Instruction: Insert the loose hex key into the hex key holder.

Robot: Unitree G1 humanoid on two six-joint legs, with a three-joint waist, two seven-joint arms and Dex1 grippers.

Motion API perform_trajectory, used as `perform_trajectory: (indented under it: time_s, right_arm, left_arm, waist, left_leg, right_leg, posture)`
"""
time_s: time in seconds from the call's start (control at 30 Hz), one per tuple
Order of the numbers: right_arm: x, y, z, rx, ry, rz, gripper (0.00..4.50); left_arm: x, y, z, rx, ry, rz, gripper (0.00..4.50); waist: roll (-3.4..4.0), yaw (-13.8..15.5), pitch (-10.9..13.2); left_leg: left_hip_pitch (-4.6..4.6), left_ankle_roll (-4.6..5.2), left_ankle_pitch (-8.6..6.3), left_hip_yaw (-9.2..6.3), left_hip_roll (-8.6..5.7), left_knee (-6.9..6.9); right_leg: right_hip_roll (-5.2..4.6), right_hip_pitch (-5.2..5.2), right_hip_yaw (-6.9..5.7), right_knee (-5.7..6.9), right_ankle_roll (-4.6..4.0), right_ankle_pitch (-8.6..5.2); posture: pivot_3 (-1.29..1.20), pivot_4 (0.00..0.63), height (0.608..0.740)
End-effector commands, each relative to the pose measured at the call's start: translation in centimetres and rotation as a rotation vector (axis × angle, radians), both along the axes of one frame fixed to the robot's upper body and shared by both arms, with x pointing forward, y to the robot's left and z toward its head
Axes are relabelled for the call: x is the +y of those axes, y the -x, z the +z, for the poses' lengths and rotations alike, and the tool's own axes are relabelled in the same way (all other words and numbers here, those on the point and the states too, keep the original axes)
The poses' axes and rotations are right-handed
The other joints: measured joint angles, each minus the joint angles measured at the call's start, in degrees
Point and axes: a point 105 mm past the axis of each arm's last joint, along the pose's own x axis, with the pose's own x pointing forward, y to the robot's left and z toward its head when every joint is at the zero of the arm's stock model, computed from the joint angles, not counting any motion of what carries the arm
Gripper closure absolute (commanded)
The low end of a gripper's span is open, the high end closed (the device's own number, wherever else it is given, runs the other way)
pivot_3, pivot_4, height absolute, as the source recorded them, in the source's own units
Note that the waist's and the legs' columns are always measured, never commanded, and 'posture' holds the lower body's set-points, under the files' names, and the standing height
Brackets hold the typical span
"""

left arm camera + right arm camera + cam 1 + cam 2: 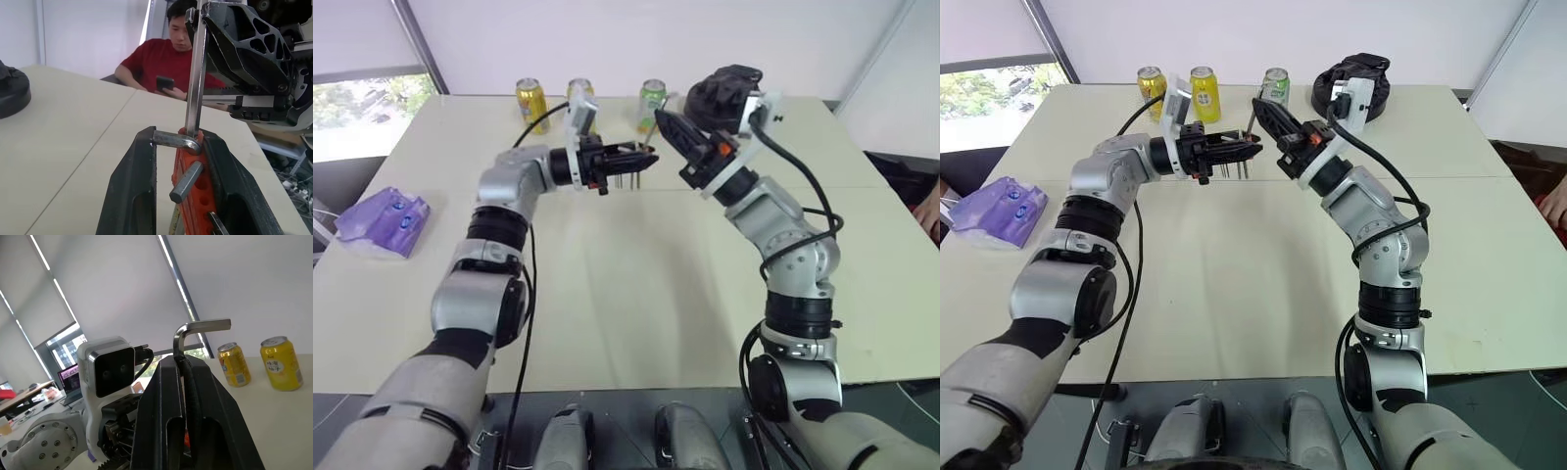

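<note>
left end effector (641, 160) clamped on small orange-red plastic hex key holder (191, 196) | right end effector (1261, 110) clamped on thin silvery L-shaped loose hex key (195, 78) | risk: tip misses hole, key twists in the grip

Orange-red hex key holder (191, 196); silvery loose hex key (196, 73). Black gripper fingers (129, 196). Yellow cans (281, 363), green can (1276, 86) upper centre. Purple bag (384, 221) left. Cream table (636, 294).
</note>
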Motion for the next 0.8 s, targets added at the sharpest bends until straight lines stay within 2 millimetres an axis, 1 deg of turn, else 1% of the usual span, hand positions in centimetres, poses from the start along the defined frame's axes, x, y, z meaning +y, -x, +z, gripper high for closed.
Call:
perform_trajectory:
  time_s: [0.03, 0.33, 0.5, 0.67, 0.8]
  right_arm:
    - [2.3, 1.4, 0.3, -0.03, 0.032, 0.115, 4.47]
    - [2.8, 1.1, -0.3, -0.006, 0.055, 0.142, 4.47]
    - [2.9, 1.0, -0.4, -0.001, 0.065, 0.156, 4.47]
    - [3.1, 1.4, -0.7, -0.005, 0.075, 0.178, 4.47]
    - [3.0, 1.7, -0.3, -0.027, 0.064, 0.183, 4.47]
  left_arm:
    - [-0.4, 0.7, 2.3, -0.095, 0.037, -0.028, 3.93]
    - [-0.7, 1.4, 1.6, -0.136, -0.01, -0.052, 3.93]
    - [-0.6, 1.3, 1.7, -0.142, -0.006, -0.037, 3.93]
    - [-0.4, 1.0, 2.4, -0.13, 0.031, -0.014, 3.93]
    - [-0.3, 0.7, 2.4, -0.121, 0.037, 0.0, 3.93]
  waist:
    - [0.0, 0.03, 0.0]
    - [0.0, 0.07, 0.0]
    - [0.0, 0.1, 0.0]
    - [0.0, 0.1, 0.0]
    - [0.0, 0.09, 0.0]
  left_leg:
    - [0.0, 0.0, 0.0, 0.0, 0.0, 0.0]
    - [-0.01, 0.0, 0.0, 0.0, 0.0, 0.01]
    - [-0.01, 0.0, 0.0, 0.01, 0.0, 0.01]
    - [0.0, 0.0, 0.0, 0.0, 0.0, 0.01]
    - [0.0, 0.0, 0.0, 0.0, 0.0, 0.01]
  right_leg:
    - [0.0, 0.0, 0.0, 0.0, 0.0, 0.0]
    - [0.0, 0.0, 0.0, 0.0, 0.0, 0.0]
    - [0.0, 0.0, 0.0, 0.0, 0.0, 0.0]
    - [0.0, 0.0, 0.0, 0.0, 0.0, 0.0]
    - [0.0, 0.0, 0.0, 0.0, 0.0, 0.0]
  posture:
    - [0.0, 0.15, 0.739]
    - [0.0, 0.15, 0.739]
    - [0.0, 0.15, 0.739]
    - [0.0, 0.15, 0.739]
    - [0.0, 0.15, 0.739]
